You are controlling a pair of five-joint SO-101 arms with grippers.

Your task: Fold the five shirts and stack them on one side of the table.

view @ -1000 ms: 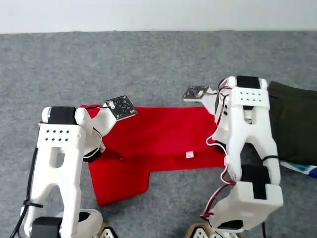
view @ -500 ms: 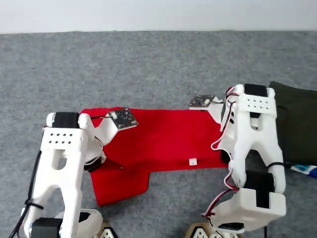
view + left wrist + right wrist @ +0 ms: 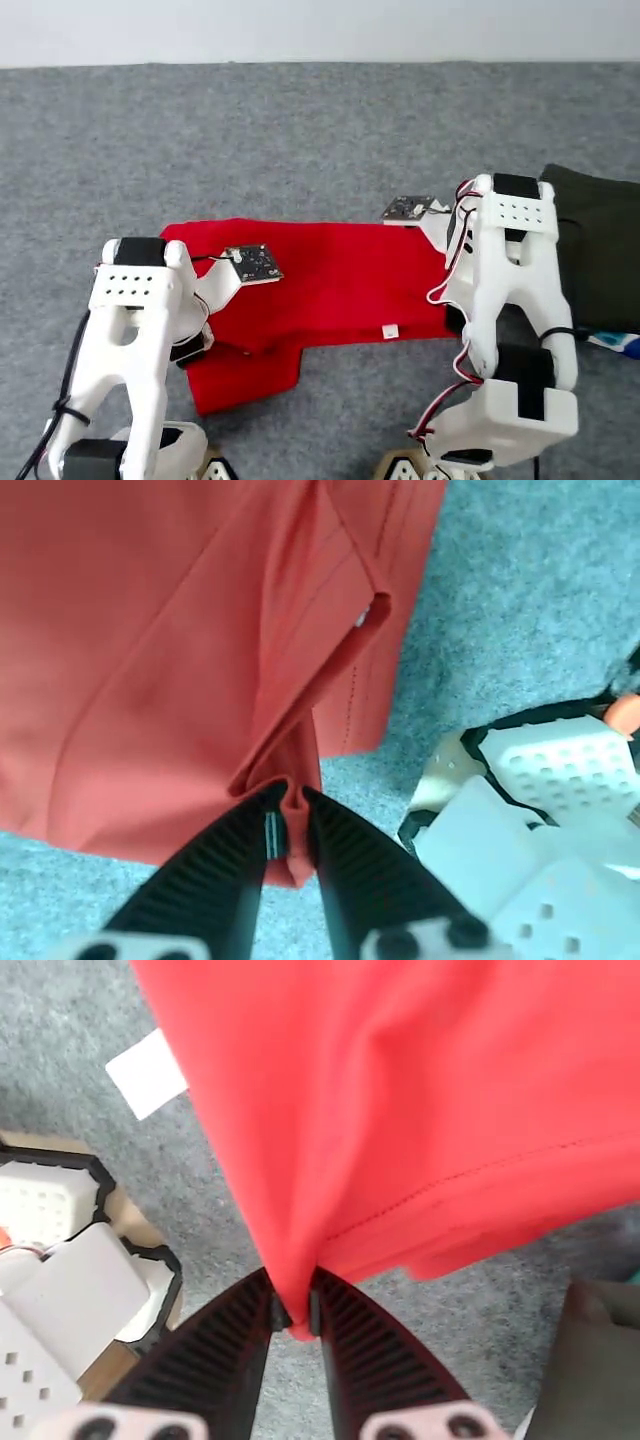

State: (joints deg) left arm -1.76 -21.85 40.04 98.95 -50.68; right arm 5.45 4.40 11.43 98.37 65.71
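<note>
Red shirt (image 3: pixel 330 275): plain, solid red, smooth knit with stitched hems. It lies mostly flat on the grey table (image 3: pixel 300 120), stretched between the two grippers. A flap of it sticks out toward the arm bases, just beside the left gripper (image 3: pixel 288 802). A long crease runs away from that gripper across the cloth, ending at a doubled-over hem.

The left gripper's jaws are nearly together, pinching a raised ridge of red fabric at the shirt's edge. The right gripper (image 3: pixel 293 1305) is also narrowed down on a fold of red fabric, at the opposite end of the shirt, and the cloth fans out from its tips.

A small white label (image 3: pixel 390 330) sits at the shirt's near edge, closer to the right gripper than the left. No print on it is readable.

A dark green shirt (image 3: pixel 600 250) lies just past the right gripper, on the side away from the left one, partly under the right arm. A blue-and-white scrap (image 3: pixel 615 341) peeks out beside it.
</note>
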